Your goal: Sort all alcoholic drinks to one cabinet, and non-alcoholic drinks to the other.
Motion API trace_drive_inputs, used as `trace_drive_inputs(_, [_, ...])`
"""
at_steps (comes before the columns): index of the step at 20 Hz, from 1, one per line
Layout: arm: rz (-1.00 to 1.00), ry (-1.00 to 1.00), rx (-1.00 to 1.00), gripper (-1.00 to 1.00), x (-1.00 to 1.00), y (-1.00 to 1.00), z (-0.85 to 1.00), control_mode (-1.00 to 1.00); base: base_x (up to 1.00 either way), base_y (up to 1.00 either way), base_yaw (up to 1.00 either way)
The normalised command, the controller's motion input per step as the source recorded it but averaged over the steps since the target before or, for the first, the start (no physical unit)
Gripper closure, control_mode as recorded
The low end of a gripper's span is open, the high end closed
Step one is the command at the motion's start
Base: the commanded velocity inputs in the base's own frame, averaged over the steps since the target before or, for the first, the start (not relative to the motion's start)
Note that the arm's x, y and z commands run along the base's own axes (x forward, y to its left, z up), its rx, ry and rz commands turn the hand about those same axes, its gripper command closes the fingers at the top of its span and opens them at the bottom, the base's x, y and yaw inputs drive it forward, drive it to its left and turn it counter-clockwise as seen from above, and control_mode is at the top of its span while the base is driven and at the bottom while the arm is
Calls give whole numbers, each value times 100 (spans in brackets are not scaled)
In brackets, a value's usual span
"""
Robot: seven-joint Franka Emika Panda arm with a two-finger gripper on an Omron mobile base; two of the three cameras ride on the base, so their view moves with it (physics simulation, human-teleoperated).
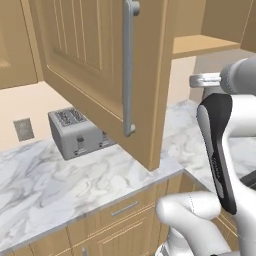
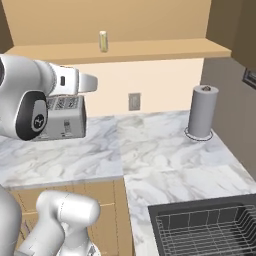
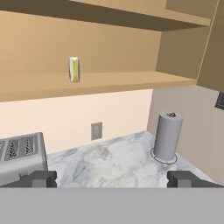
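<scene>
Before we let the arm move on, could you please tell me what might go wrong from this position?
1. The open cabinet door hangs out over the counter beside the arm; a wide swing could strike it.
2. The small yellowish can stands alone on the open cabinet shelf; a clumsy reach with the open fingers might topple it.
3. The toaster sits ahead and to the left of the hand, so a low move that way could hit it.

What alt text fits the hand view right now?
A small yellow-green can stands upright on the open cabinet's shelf; the open jaws frame the marble counter below, with a toaster at left and a paper towel roll at right.
</scene>
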Motion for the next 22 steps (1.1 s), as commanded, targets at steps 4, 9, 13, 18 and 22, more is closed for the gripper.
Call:
trace_drive_inputs(4, [0, 0, 0, -100, 0, 0, 0, 100, -21, 32, -15])
trace_drive_inputs(9, [0, 0, 0, -100, 0, 0, 0, 100, -13, 41, -13])
trace_drive_inputs(13, [0, 0, 0, -100, 0, 0, 0, 100, -15, 13, -13])
trace_drive_inputs(18, [0, 0, 0, -100, 0, 0, 0, 100, -30, 0, -16])
trace_drive_inputs(22, [0, 0, 0, -100, 0, 0, 0, 100, -31, 9, -17])
